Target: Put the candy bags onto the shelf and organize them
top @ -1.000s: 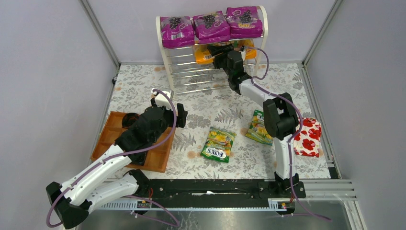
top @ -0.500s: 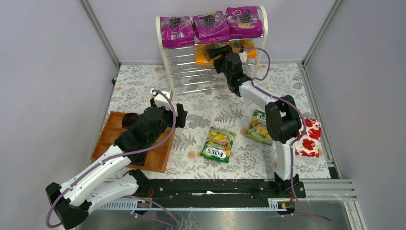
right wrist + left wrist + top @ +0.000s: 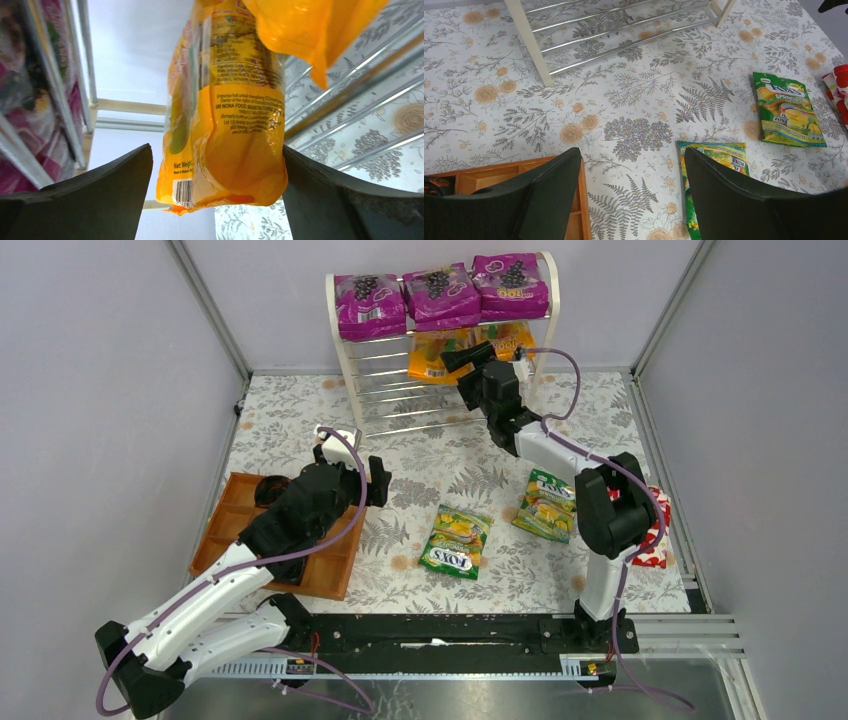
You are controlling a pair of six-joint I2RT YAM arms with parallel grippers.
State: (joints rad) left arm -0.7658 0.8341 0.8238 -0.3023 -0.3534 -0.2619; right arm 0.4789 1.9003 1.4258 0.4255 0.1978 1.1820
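Note:
The white shelf [image 3: 345, 370] stands at the back with three purple bags [image 3: 440, 295] along its top tier. Two orange bags [image 3: 430, 352] lie on the tier below. My right gripper [image 3: 462, 360] is at that tier, open. In the right wrist view an orange bag [image 3: 235, 115] hangs between the spread jaws of the gripper [image 3: 217, 150], with a gap on the left side. Two green-yellow FOXS bags [image 3: 457, 540] [image 3: 545, 505] lie flat on the table. My left gripper [image 3: 634, 165] is open and empty, high over the table beside one green bag [image 3: 719, 157].
A brown wooden tray [image 3: 230, 520] lies under the left arm. A white cloth with red flowers [image 3: 652, 530] sits at the right edge, behind the right arm. The shelf's lower chrome rods [image 3: 624, 37] are bare. Grey walls close in the table.
My right gripper has drawn back a little at the shelf's second tier, so both orange bags show more. The left arm has not moved.

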